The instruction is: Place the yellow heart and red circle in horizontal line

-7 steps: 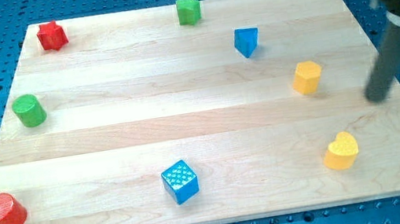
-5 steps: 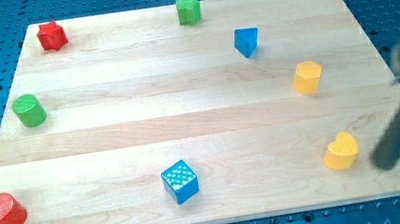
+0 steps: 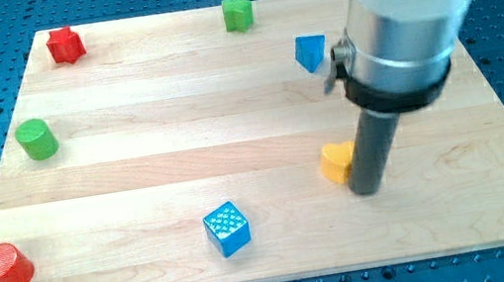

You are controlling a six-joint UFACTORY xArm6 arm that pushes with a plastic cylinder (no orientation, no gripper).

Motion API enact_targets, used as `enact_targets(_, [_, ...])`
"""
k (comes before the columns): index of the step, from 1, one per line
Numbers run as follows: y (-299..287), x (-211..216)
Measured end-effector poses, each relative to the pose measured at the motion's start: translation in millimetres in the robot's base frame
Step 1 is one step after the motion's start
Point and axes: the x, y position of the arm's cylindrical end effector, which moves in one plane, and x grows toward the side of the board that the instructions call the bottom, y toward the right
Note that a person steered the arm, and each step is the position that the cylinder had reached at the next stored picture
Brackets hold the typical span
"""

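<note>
Blue perforated metal is showing all around a pale wooden board that is filling most of the view. My tip is resting on the board right of centre, pressing against the right side of the yellow heart, which is lying just beside it and is partly hidden by the rod. I have no fingers to open or close, only the straight dark rod, and it is holding nothing; it is merely touching the heart. The red circle is sitting far off at the view's bottom left corner, lower on the board than the heart. A blue cube is lying between them near the bottom edge. A blue wedge-like block is peeking out beside the arm's grey body, a green star and red star are sitting along the top edge, and a green cylinder is standing at the left.
</note>
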Motion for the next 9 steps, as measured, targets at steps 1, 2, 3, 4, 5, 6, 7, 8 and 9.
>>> enact_targets(1, [8, 73])
enact_targets(2, [-23, 88])
enact_targets(3, [-88, 81])
enact_targets(4, [-144, 78])
enact_targets(5, [-156, 86])
enact_targets(6, [-185, 88])
enact_targets(7, [-258, 88])
enact_targets(8, [-346, 87])
enact_targets(9, [-370, 83])
